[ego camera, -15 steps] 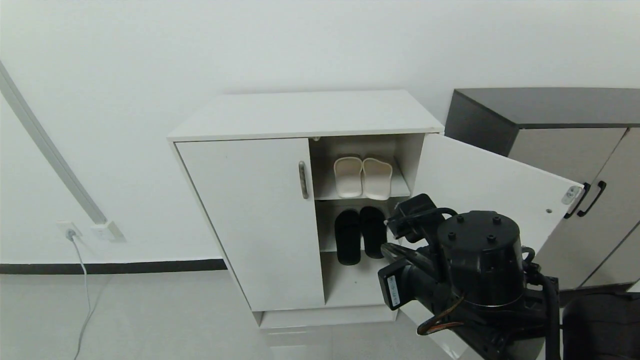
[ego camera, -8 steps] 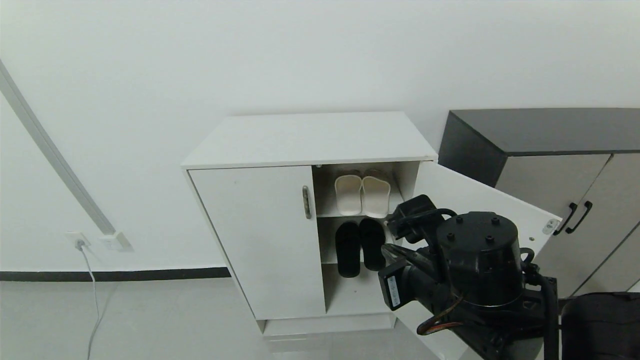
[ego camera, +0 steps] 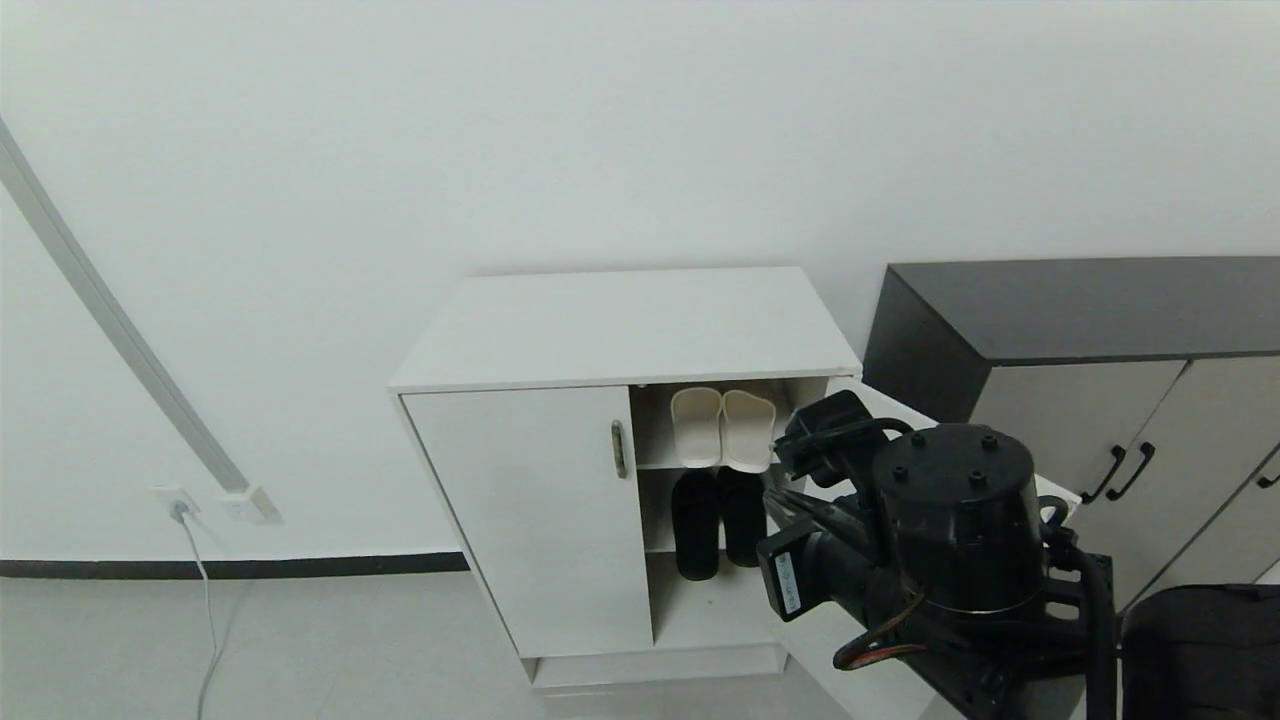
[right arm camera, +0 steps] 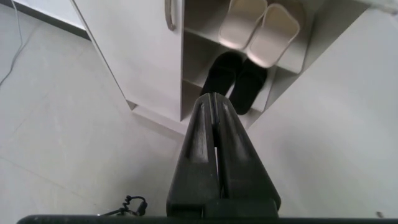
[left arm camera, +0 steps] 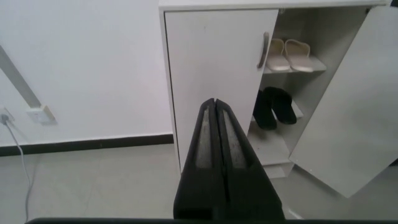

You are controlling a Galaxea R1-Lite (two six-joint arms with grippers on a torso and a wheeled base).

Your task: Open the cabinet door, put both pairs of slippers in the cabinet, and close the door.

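The white cabinet (ego camera: 620, 330) stands against the wall with its left door (ego camera: 530, 510) closed and its right door (ego camera: 1040, 490) swung open. A cream pair of slippers (ego camera: 722, 428) lies on the upper shelf. A black pair of slippers (ego camera: 715, 520) lies on the shelf below. My right gripper (right arm camera: 214, 98) is shut and holds nothing. It hangs in front of the opening, next to the open door (right arm camera: 336, 124), aimed at the black pair (right arm camera: 239, 78). My left gripper (left arm camera: 215, 102) is shut and holds nothing, back from the closed door (left arm camera: 211, 62).
A grey cabinet with a dark top (ego camera: 1080, 300) stands right of the white one, just behind the open door. A wall socket with a hanging cable (ego camera: 180, 500) is at the far left. Bare floor (ego camera: 300, 650) lies in front and to the left.
The whole head picture has shifted: the cabinet now sits lower and smaller, so the camera has moved away. The slippers lie where they were on their shelves.
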